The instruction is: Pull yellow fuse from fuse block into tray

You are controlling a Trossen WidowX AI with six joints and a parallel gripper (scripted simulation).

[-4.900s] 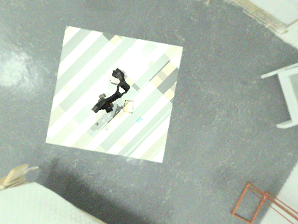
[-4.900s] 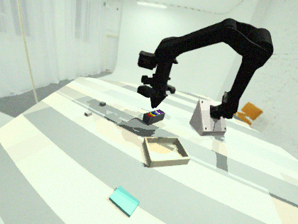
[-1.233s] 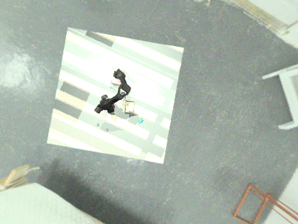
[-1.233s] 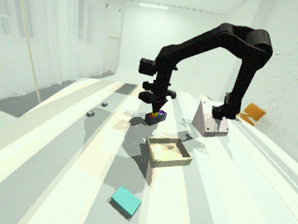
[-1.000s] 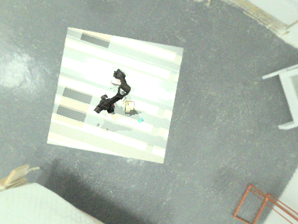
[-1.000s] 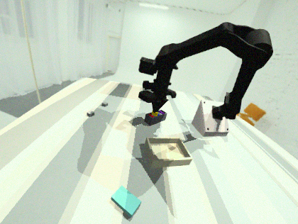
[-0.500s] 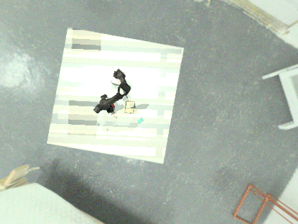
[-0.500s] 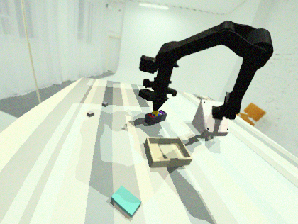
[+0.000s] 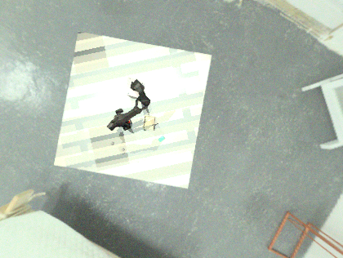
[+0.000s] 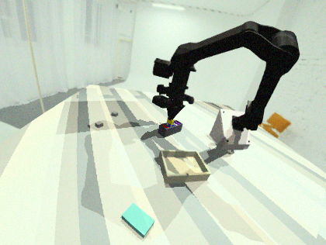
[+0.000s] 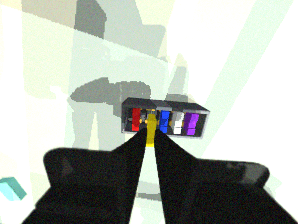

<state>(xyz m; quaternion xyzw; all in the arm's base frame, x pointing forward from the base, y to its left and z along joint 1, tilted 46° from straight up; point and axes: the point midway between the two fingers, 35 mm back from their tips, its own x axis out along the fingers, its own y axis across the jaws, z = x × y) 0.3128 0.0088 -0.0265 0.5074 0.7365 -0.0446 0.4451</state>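
Standing here watching the black parallel-jaw gripper [image 11: 150, 142], it's pinched nearly closed on the small yellow blade fuse [image 11: 150, 131], fingers clamped on the upper part of it. From the wrist view the fuse looks lifted out of its slot, with its lower tip hanging right above the dark rectangular fuse block [image 11: 165, 120]. The slot between the red fuse [image 11: 135, 120] and the blue fuse [image 11: 163, 120] looks vacant. I can't tell for sure whether the tip has fully cleared the top edge.

On handling: it looks like a tiny, light, rigid plastic piece, so weight isn't the issue. It's thin and smooth, so I'd guess it could twist or slip if the pinch is off-centre. Gripping the flat faces near the top, like it's doing, seems the right spot. That keeps the fingertips away from the neighbours, including the white fuse [image 11: 177, 122] and purple fuse [image 11: 191, 123].

The shallow tan open tray [image 10: 184, 167] sits near the block on the striped table top [image 10: 70, 174], on the side towards the camera in the exterior view. A teal flat block [image 10: 138, 219] lies well apart from all of it.
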